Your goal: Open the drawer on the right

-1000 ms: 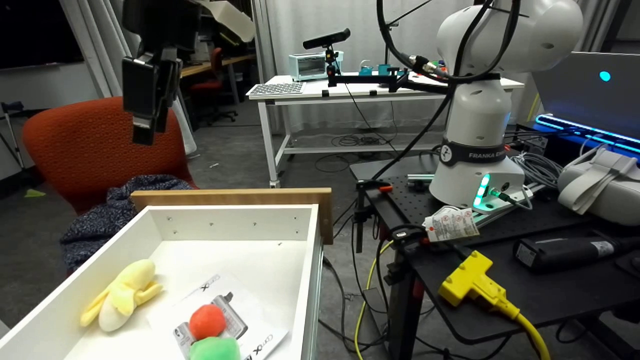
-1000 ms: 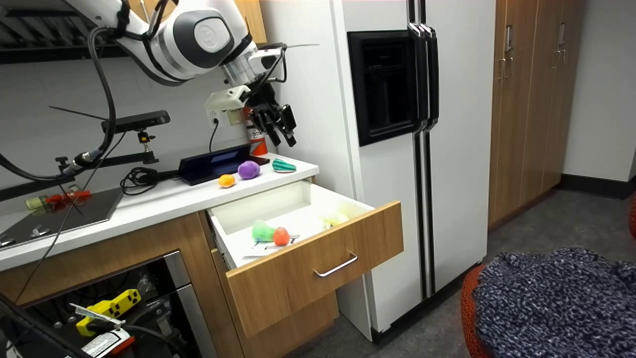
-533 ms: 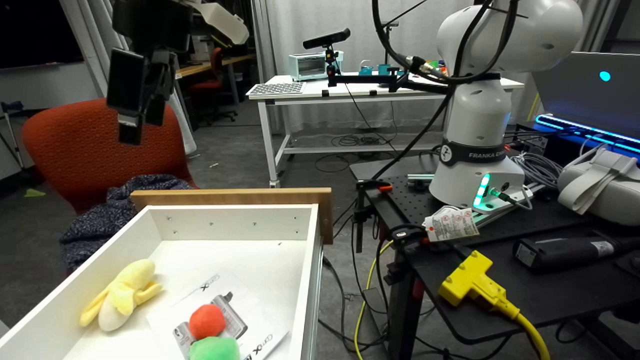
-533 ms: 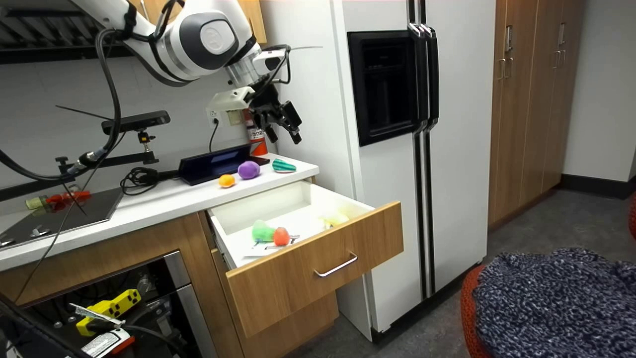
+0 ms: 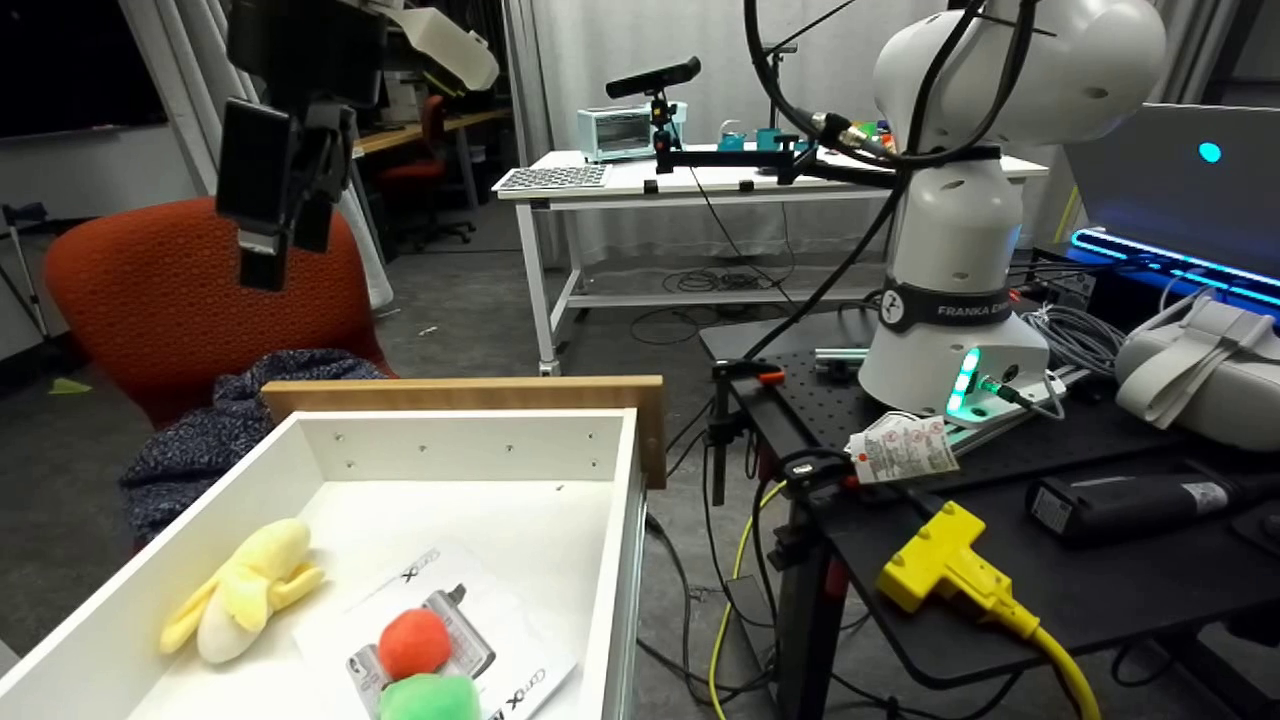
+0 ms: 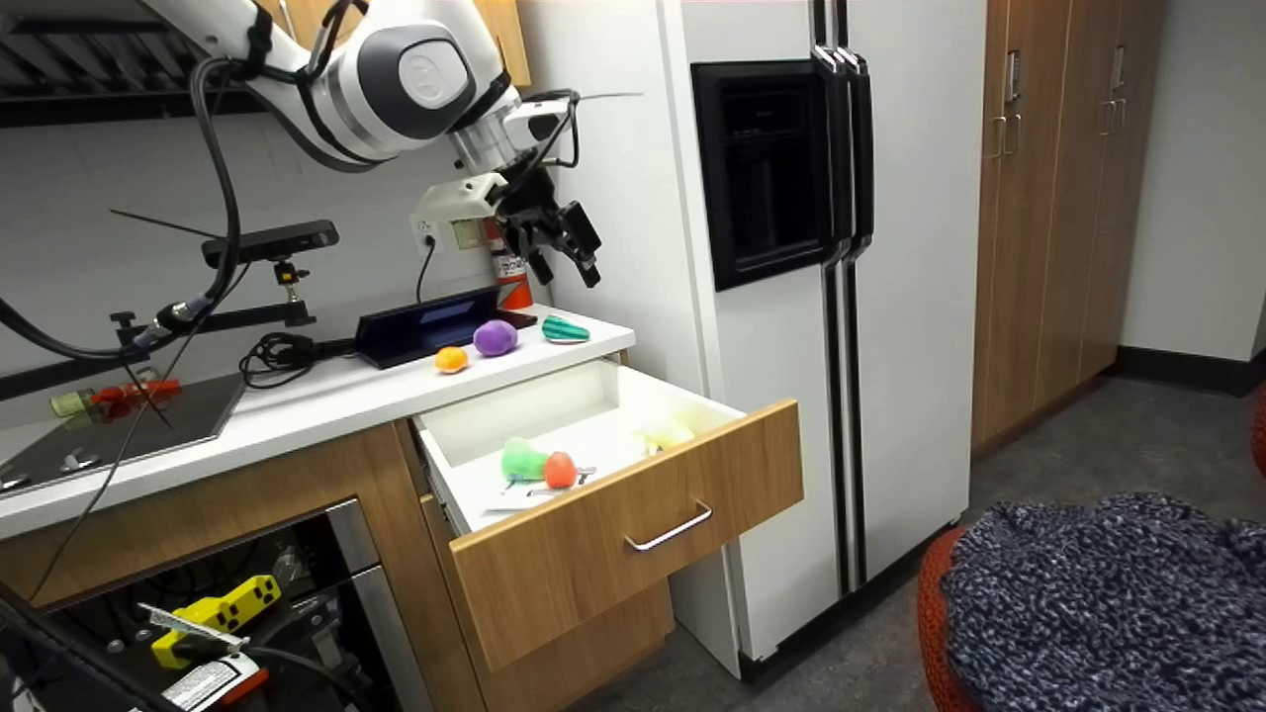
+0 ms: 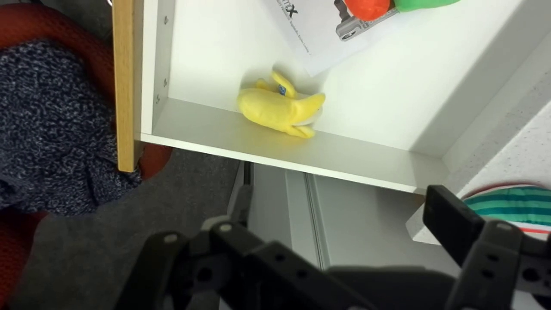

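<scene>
Hanging spread apart with nothing between them, the fingers [image 7: 452, 221] of the gripper [image 6: 567, 270] touch nothing, and below them, well clear, here's the drawer [image 6: 584, 564], standing far out from under the white countertop [image 6: 336, 398]! Down inside it lies a yellow plush toy [image 7: 267, 107], with a red ball [image 5: 415, 643] and a green toy [image 5: 430, 698] farther from the fingers. Also lower than the fingers, ungripped, is the handle [image 6: 673, 529], so I'd call the opening done, perhaps only a retreat left; whether the drawer would slide farther, I can't tell.
</scene>
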